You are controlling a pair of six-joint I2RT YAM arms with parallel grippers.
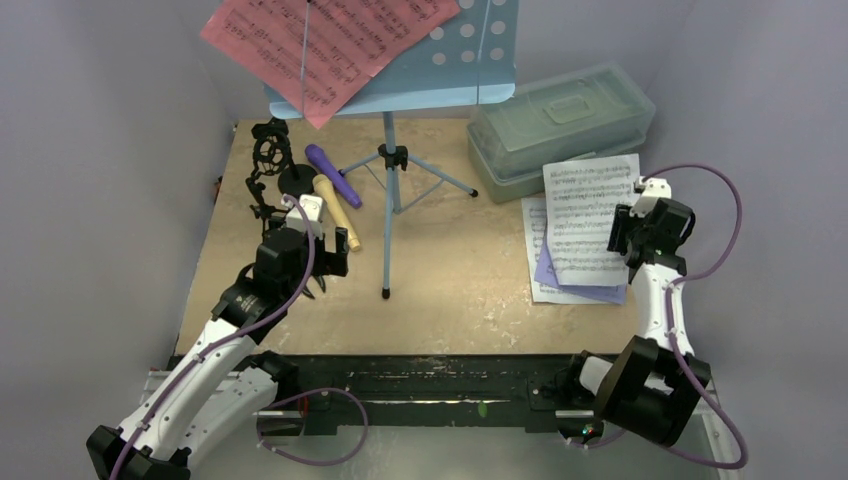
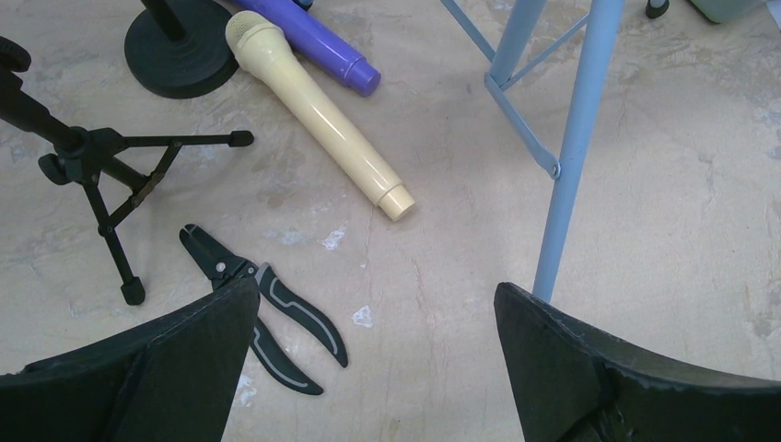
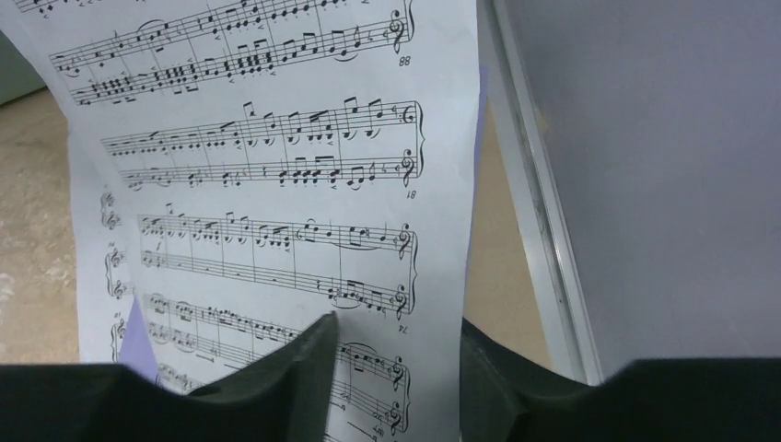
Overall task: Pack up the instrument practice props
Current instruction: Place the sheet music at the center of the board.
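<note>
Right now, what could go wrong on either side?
The right tool stands parted around the edge of the white sheet, so the curled page may slip loose. The open left tool hangs beside a leg of the blue rack; a nudge could topple it and its pink page.

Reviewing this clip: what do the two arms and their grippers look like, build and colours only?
The left arm and right arm have white links and black joints. A purple cable loops alongside each. The left gripper and right gripper each carry two broad matte-black fingers that taper to a tip. No markings are readable.
</note>
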